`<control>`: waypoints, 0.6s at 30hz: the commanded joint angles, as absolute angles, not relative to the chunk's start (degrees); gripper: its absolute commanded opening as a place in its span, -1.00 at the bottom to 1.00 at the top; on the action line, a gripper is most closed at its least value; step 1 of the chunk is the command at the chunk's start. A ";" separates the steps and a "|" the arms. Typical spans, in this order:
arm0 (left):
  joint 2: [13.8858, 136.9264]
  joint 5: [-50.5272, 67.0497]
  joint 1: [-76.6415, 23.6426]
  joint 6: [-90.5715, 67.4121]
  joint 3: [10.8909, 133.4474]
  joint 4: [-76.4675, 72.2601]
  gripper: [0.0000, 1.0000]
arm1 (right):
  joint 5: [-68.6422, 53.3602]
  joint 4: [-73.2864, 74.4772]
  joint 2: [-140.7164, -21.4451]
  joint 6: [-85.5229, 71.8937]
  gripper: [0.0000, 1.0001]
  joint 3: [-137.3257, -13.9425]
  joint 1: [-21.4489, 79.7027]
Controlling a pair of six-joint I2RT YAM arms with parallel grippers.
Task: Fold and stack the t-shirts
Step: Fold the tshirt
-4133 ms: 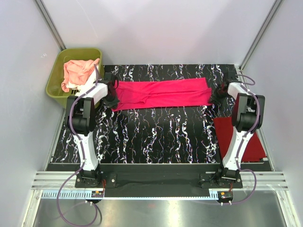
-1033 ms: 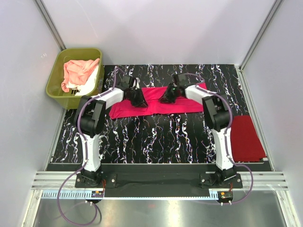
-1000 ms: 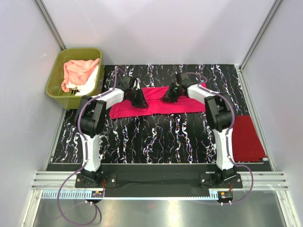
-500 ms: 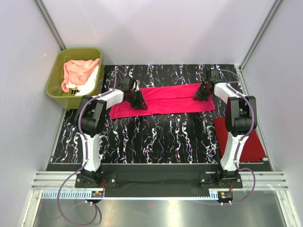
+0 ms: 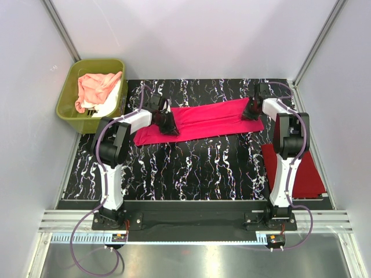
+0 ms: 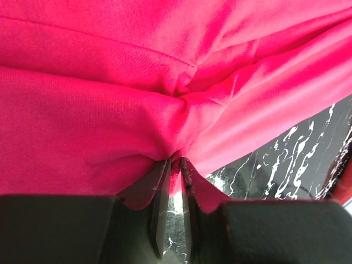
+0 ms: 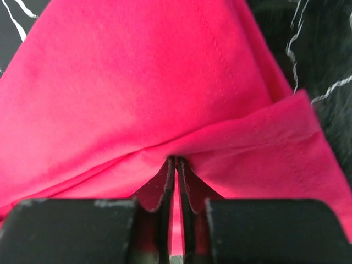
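Hot pink cloth is pinched between the nearly closed jaws of the left claw (image 6: 175, 175) and bunches into creases at the tips. The right claw (image 7: 176, 165) is clamped on a hemmed edge of the same hot pink t-shirt (image 5: 203, 120). Seen from above, the left claw grips a little in from the shirt's left end and the right claw grips its right end.

The shirt lies as a long narrow band across the far half of the black marbled counter (image 5: 197, 168), slanting slightly. It appears to be already folded lengthwise, so the step in hand looks like the crosswise fold.

The next move probably calls for lifting one end and carrying it over the other, keeping the edges aligned and the cloth taut.

A darker red t-shirt (image 5: 310, 176) lies folded at the counter's near right, the likely stacking place. At the far left, an olive-green tub (image 5: 65, 104) holds a crumpled peach-pink t-shirt (image 5: 95, 87) and a white t-shirt (image 5: 107, 104), not yet folded.
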State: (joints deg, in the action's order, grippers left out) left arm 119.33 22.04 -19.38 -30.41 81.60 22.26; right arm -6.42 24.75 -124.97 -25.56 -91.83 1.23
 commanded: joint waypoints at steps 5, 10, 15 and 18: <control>115.94 14.87 -20.30 -27.07 84.37 28.29 -0.49 | -4.13 33.12 -123.66 -21.80 -0.48 -99.57 0.35; 109.70 10.21 -20.83 -28.91 86.92 32.42 -0.11 | -4.83 38.32 -121.04 -19.78 -0.03 -102.48 0.88; 104.95 1.24 -20.83 -33.30 90.43 39.89 0.25 | -3.78 39.29 -120.50 -16.80 0.43 -103.44 3.33; 103.72 -3.95 -20.66 -39.79 90.62 43.67 0.54 | -2.90 40.34 -122.07 -14.78 0.61 -106.59 5.00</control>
State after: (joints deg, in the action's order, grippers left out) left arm 107.42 4.56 -20.80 -33.32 88.44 38.33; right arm -4.84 38.41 -123.79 -18.39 -101.75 2.50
